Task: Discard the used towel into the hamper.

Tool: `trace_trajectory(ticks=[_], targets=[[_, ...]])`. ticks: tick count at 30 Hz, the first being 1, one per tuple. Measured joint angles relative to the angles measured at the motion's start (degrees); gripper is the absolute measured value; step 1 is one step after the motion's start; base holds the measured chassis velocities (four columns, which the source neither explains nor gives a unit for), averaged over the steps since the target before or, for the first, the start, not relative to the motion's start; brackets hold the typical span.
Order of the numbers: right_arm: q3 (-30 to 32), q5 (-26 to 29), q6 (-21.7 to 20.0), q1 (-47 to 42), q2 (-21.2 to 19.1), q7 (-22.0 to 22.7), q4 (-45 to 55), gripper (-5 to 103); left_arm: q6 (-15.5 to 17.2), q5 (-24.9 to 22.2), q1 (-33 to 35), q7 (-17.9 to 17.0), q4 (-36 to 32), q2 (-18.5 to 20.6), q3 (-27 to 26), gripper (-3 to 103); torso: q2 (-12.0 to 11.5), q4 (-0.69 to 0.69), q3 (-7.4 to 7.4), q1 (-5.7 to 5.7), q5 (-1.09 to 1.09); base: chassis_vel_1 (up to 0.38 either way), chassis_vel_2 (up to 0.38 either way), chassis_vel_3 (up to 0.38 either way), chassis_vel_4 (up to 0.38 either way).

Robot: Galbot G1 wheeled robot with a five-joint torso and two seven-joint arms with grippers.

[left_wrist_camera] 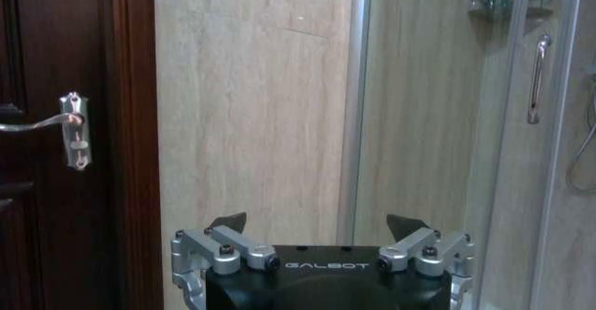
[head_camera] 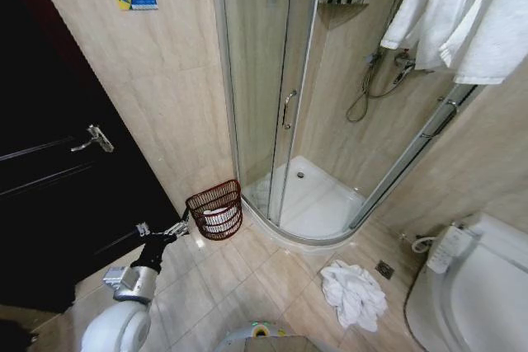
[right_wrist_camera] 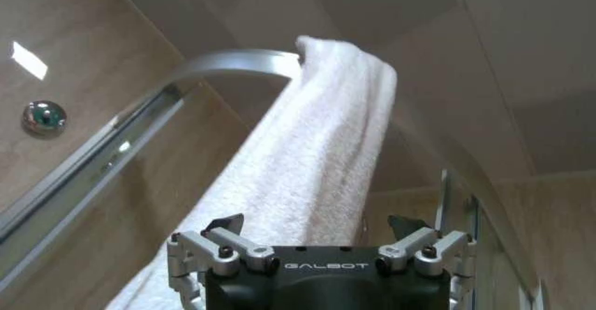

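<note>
The left gripper [head_camera: 183,225] sits low, its arm bent up from the robot's shoulder and reaching forward, with the fingers spread wide and holding nothing; in the left wrist view the two dark fingertips [left_wrist_camera: 229,222] stand well apart, facing the beige tiled wall [left_wrist_camera: 251,114]. Just beside that gripper, at about its 2 o'clock in the head view, stands the hamper [head_camera: 215,209], upright on the floor tiles against the wall and next to the glass shower door [head_camera: 264,80].

The right gripper [right_wrist_camera: 317,224] is raised high, its fingers also spread and empty, pointing up at a white towel [right_wrist_camera: 308,163] draped over the curved top rail [right_wrist_camera: 228,61] of the shower enclosure. That towel hangs at the head view's 2 o'clock. A second, crumpled white towel [head_camera: 353,293] lies on the floor at 5 o'clock, near the toilet [head_camera: 474,286] and well apart from the hamper.
</note>
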Motion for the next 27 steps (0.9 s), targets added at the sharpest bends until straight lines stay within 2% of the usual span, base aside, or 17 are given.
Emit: trace_trajectory(ticks=[3, 15, 16, 17, 20, 23, 27], targets=[[-0.08, 3.04, 0.09, -0.96, -1.89, 0.2, -2.02, 100, 0.0, 0.0, 0.0, 0.0, 0.0, 0.0, 0.0, 98, 0.0, 0.0, 0.0, 0.0, -0.01, 0.0, 0.0, 0.0, 0.0], [2.13, 6.88, 0.11, -3.64, -8.95, 1.28, -6.37, 100, 0.0, 0.0, 0.0, 0.0, 0.0, 0.0, 0.0, 98, 0.0, 0.0, 0.0, 0.0, -0.01, 0.0, 0.0, 0.0, 0.0], [3.36, 9.5, -0.66, -4.36, -10.47, 1.29, -6.64, 100, 0.0, 0.0, 0.0, 0.0, 0.0, 0.0, 0.0, 98, 0.0, 0.0, 0.0, 0.0, -0.01, 0.0, 0.0, 0.0, 0.0], [3.36, 9.5, -0.66, -4.36, -10.47, 1.29, -6.64, 100, 0.0, 0.0, 0.0, 0.0, 0.0, 0.0, 0.0, 98, 0.0, 0.0, 0.0, 0.0, -0.01, 0.0, 0.0, 0.0, 0.0], [8.13, 17.13, -3.0, -7.8, -14.1, 2.33, -6.89, 100, 0.0, 0.0, 0.0, 0.0, 0.0, 0.0, 0.0, 98, 0.0, 0.01, 0.0, 0.0, -0.04, 0.0, 0.0, 0.0, 0.0], [11.44, 18.05, -3.35, -10.58, -15.72, 3.09, -8.31, 100, 0.0, 0.0, 0.0, 0.0, 0.0, 0.0, 0.0, 98, 0.0, 0.02, 0.0, 0.0, -0.06, 0.0, 0.0, 0.0, 0.0], [14.3, 14.51, -2.78, -13.1, -17.17, 3.78, -11.34, 100, 0.0, 0.0, 0.0, 0.0, 0.0, 0.0, 0.0, 98, 0.0, 0.01, 0.0, 0.0, 0.01, 0.0, 0.0, 0.0, 0.0]])
